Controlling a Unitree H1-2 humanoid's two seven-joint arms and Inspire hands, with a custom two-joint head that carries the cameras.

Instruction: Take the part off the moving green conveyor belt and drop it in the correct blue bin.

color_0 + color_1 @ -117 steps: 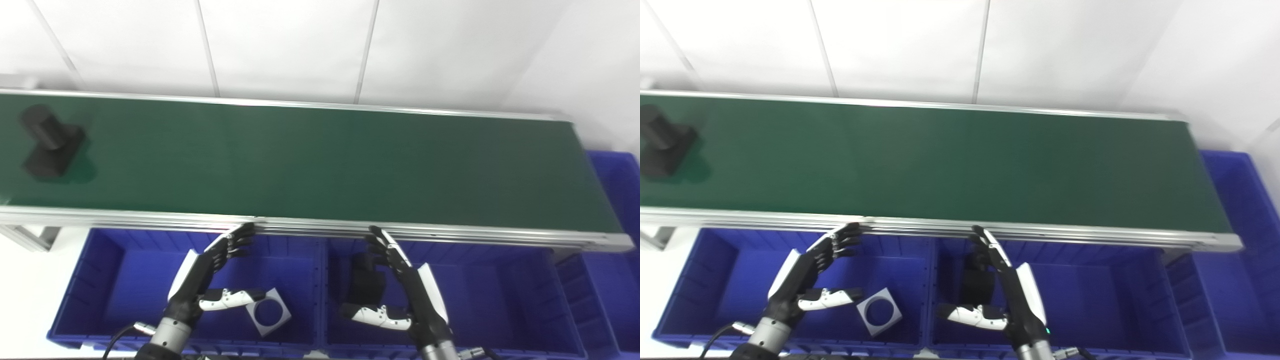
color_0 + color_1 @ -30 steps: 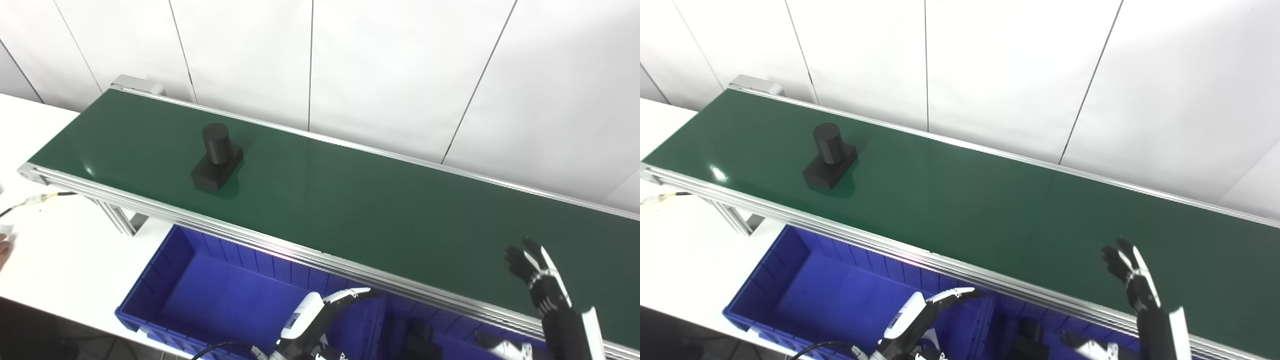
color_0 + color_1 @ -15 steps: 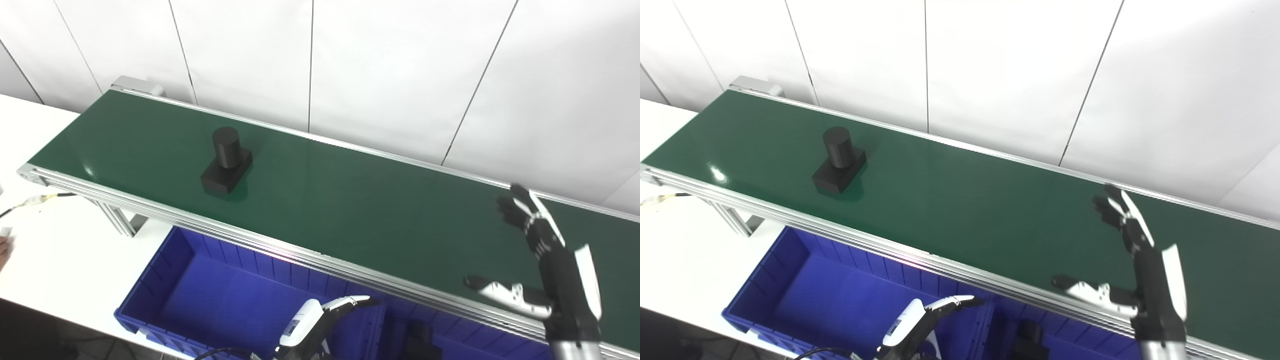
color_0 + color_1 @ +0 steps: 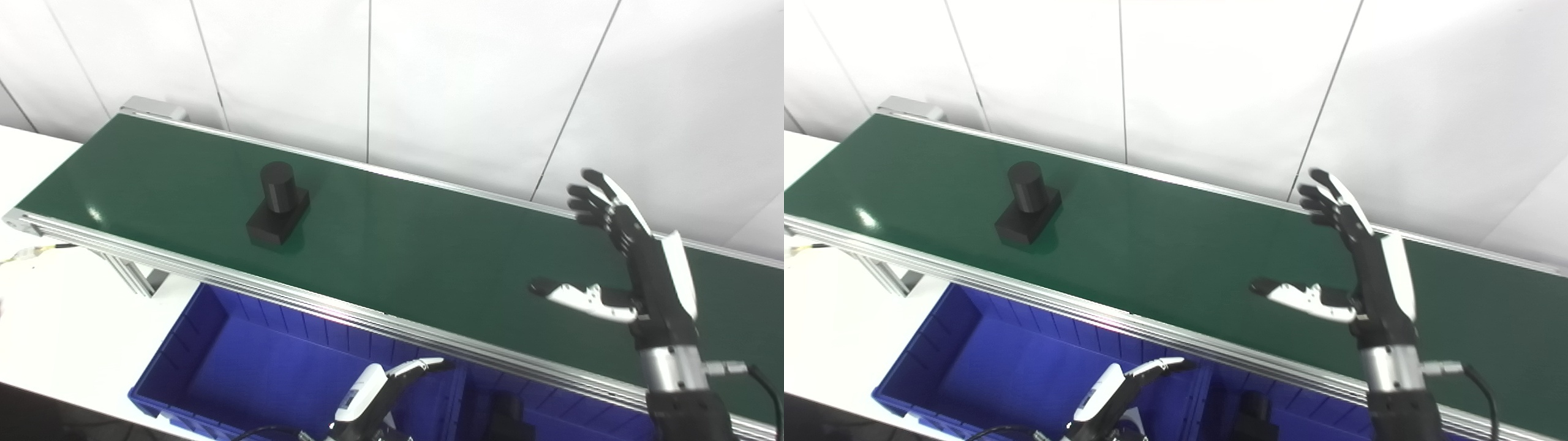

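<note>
Conveyor belt (image 4: 429, 245) carries the black part (image 4: 277, 205), a cylinder on a square base, well apart from my right hand (image 4: 631, 263), raised above the belt with fingers and thumb spread, holding nothing. My left hand (image 4: 380, 386) waits low over a blue bin (image 4: 184, 361), fingers apart; closing too early or late could topple the part or miss it

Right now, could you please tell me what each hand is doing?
Left hand: low over the blue bin, grip unclear.
Right hand: open, empty, above the belt.
</note>
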